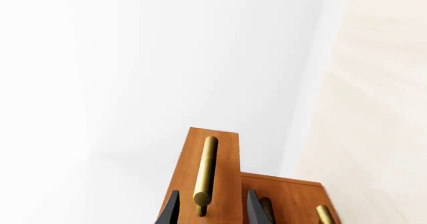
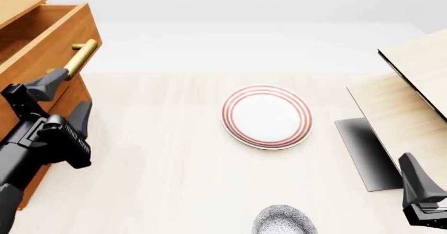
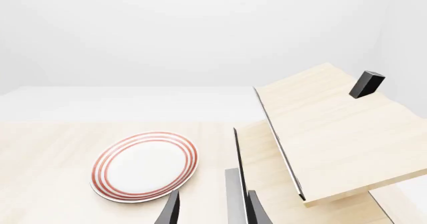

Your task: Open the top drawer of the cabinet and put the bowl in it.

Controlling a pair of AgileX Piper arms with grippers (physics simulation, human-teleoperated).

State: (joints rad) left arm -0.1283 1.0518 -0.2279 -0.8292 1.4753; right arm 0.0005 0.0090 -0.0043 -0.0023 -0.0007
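At the far left: cabinet (image 2: 66,100), orange-brown wood, standing at the left edge of the desk (image 2: 160,160).
Drawer (image 2: 49,40): the top one, pulled out toward the right, its inside showing from above.
Handle (image 2: 80,56): brass bar on the drawer front (two more brass handles show lower down in the left wrist view).
Left fingers (image 2: 68,93): spread apart, one on each side of the handle's end, not clamped on it.
Bowl (image 2: 283,221): grey-speckled, on the desk at the near edge, right of centre, nearer than the plate and apart from it.
Plate (image 2: 267,116): white with red rings, flat at the middle of the desk.
Box (image 2: 409,95): pale wood, at the right, its lid tilted up.
Right fingers (image 3: 212,208): parted, holding nothing, at the near right and well apart from the bowl.
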